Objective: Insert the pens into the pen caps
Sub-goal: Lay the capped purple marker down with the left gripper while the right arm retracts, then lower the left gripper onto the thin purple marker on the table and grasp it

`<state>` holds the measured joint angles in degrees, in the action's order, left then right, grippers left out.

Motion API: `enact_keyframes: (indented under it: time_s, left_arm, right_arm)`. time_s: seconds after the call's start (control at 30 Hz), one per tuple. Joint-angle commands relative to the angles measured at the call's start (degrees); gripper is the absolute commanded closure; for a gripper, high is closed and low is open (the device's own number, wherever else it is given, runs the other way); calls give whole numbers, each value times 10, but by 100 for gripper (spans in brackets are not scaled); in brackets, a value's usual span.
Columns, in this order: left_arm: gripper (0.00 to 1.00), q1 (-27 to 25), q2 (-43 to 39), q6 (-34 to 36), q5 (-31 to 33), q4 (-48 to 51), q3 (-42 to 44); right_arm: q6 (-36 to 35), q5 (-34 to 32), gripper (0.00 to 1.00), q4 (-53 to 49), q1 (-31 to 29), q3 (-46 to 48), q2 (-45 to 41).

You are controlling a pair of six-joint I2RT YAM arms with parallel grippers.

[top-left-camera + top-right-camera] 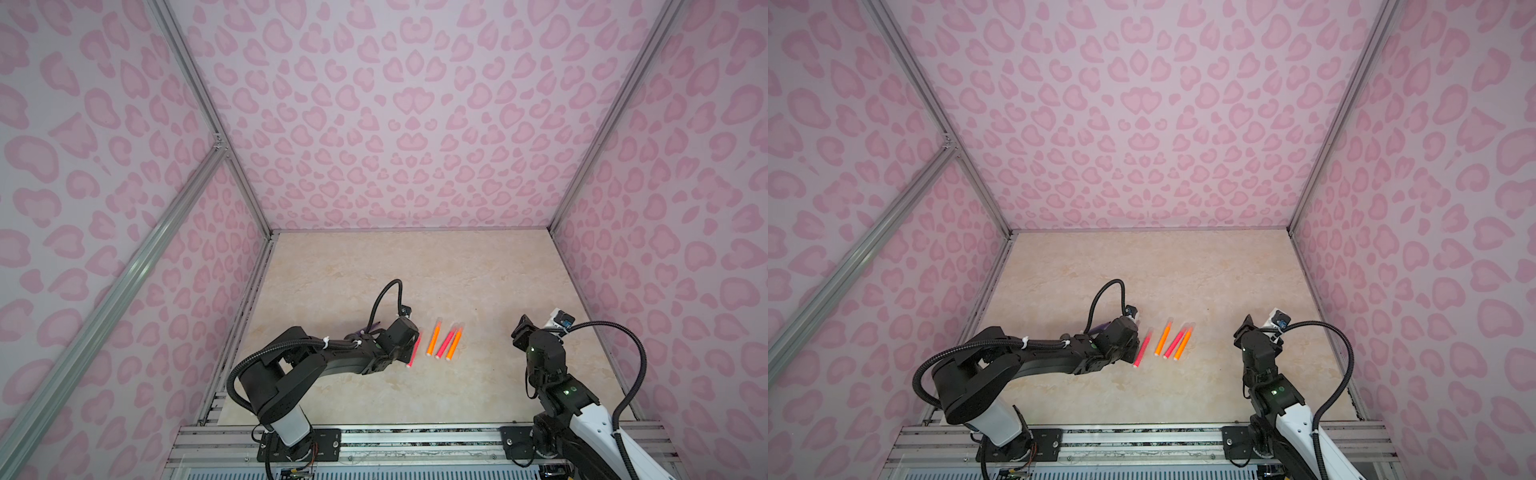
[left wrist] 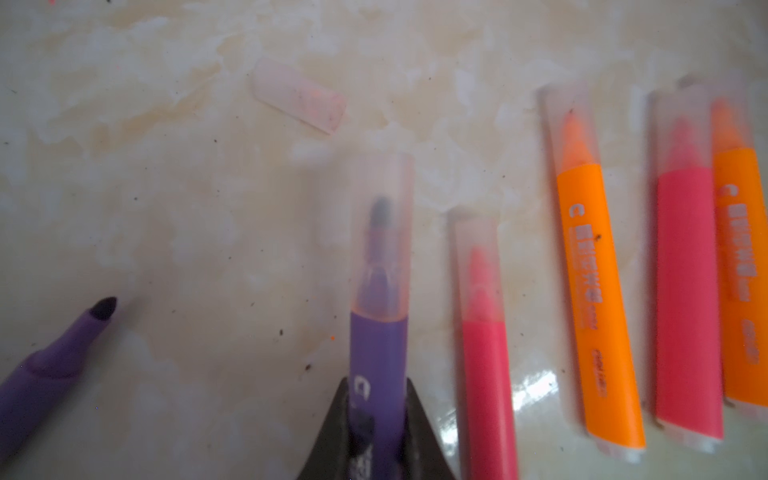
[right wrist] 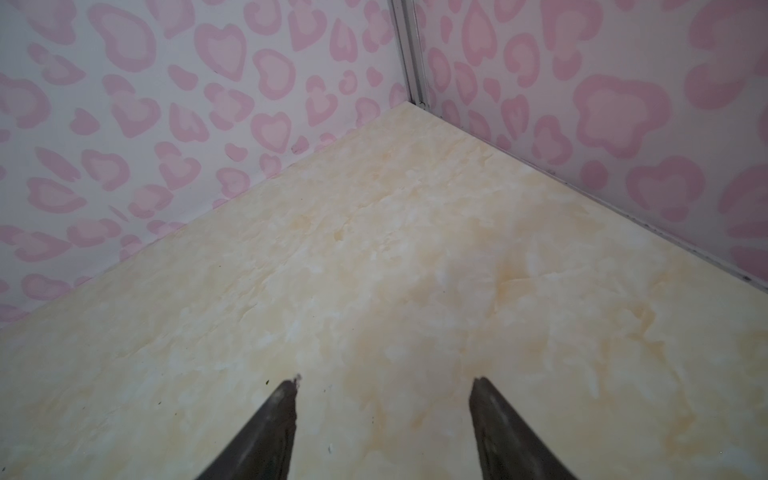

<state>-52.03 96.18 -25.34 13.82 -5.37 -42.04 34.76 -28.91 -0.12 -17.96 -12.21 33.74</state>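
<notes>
Purple pen, clamped in left gripper, points straight out; right gripper gapes.

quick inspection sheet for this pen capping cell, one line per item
surface: beige marbled table, some glare patches
job's things: four capped pens lie in a row (pink, orange, pink, orange); capped purple pen held in the left gripper; uncapped purple pen lies apart from the row; one loose cap lies on the table
clutter: tiny dark specks only
grippers: left gripper shut on the capped purple pen; right gripper open, empty, over bare table
cables: black corrugated cables arch off both wrists, none lying on the pens
surroundings: pink heart-print walls, aluminium frame
</notes>
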Motion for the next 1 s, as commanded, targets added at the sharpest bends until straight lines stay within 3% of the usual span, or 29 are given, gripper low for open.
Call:
enact_keyframes:
  time_s: [0.0,0.07,0.37,0.53,0.73,0.97]
  left_arm:
    - [97,-4,5,6,-30,14,-8]
    - [97,-6,2,10,-43,4,-4]
    - [57,-12,-62,12,-44,-8,35]
    - [38,-12,-170,13,27,-19,98]
    - [30,8,-319,-8,159,36,160]
    - [26,91,-335,-48,153,33,200]
  right_arm:
    - [6,38,33,26,19,2,17]
    - [8,41,34,27,21,-5,35]
    - [7,50,35,7,21,-5,27]
    - [3,58,34,9,20,1,13]
    - [2,62,35,13,21,-4,30]
    - [1,65,35,14,21,-8,42]
